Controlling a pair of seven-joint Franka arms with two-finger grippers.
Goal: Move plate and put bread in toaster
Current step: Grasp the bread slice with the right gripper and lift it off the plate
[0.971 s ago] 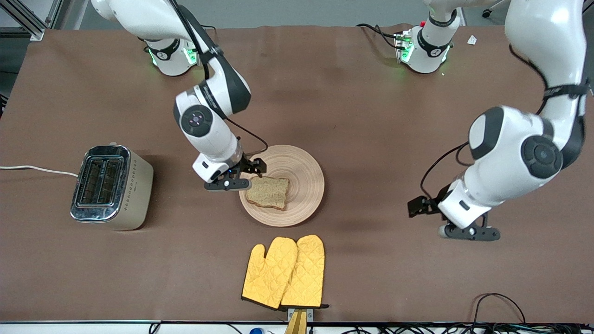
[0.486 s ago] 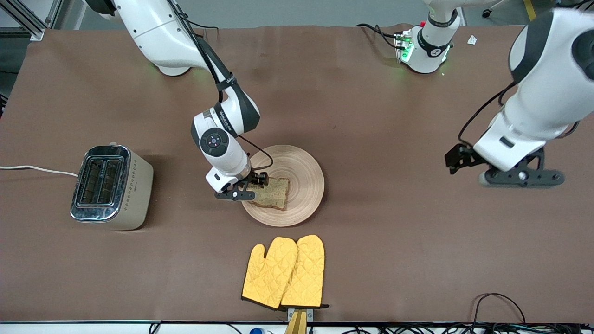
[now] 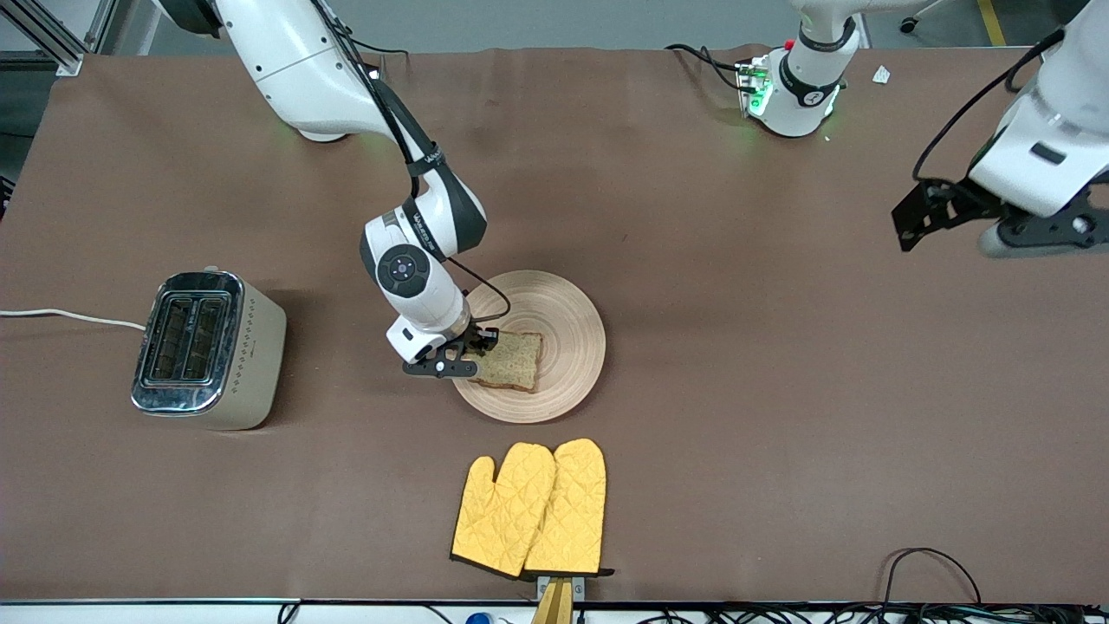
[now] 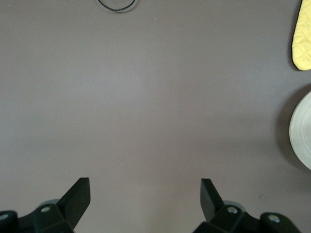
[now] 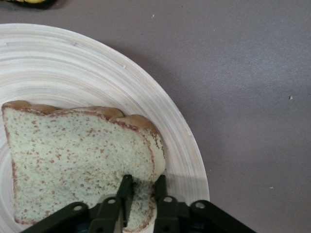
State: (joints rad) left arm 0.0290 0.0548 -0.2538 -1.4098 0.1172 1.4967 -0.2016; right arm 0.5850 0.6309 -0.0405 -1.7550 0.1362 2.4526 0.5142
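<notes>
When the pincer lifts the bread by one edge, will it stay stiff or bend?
The bread looks thin and soft, so it will probably sag. The right pincer pinches only its crust edge, which may dent or tear. It seems light, so the plate should stay put.

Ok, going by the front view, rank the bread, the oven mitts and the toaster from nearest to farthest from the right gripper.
1. bread: on the plate, pinched at its edge by the right gripper.
2. oven mitts: nearer the front camera than the plate.
3. toaster: toward the right arm's end of the table.
</notes>
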